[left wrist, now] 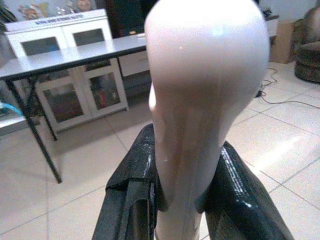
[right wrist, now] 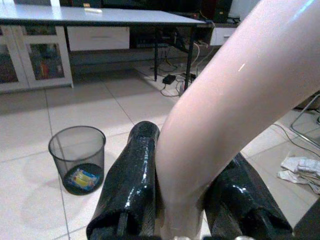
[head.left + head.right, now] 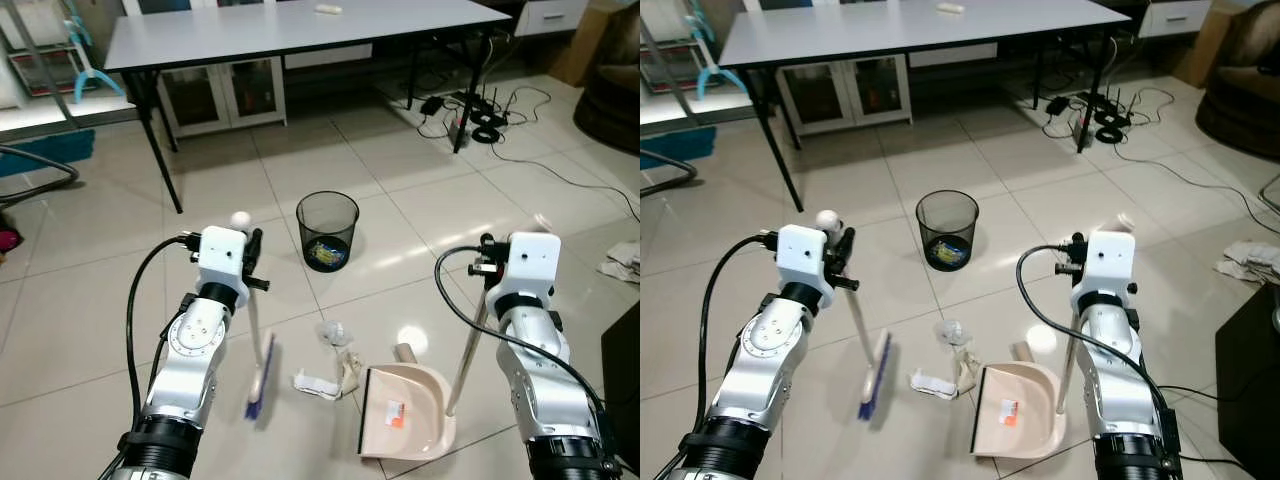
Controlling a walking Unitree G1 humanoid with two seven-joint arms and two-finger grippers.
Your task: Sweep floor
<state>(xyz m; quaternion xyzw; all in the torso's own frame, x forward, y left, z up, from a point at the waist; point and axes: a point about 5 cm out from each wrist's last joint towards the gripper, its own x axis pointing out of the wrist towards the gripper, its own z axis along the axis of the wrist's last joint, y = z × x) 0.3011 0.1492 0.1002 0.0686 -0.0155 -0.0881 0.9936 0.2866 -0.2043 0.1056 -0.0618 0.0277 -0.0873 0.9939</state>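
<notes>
Left hand (image 1: 185, 200) clamped on broom (image 3: 259, 378), right hand (image 2: 185, 200) clamped on dustpan (image 3: 405, 410) handle; paper scraps (image 3: 325, 378) between them, bin (image 3: 327, 230) behind

A pale-handled broom (image 3: 259, 370) leans beside crumpled paper scraps (image 3: 328, 372), just before the beige dustpan (image 3: 405, 410) resting flat.

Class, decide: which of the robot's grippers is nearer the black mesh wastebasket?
Left. The left gripper, holding the broom, is nearer the wastebasket; the right gripper, holding the dustpan, sits farther off.
</notes>
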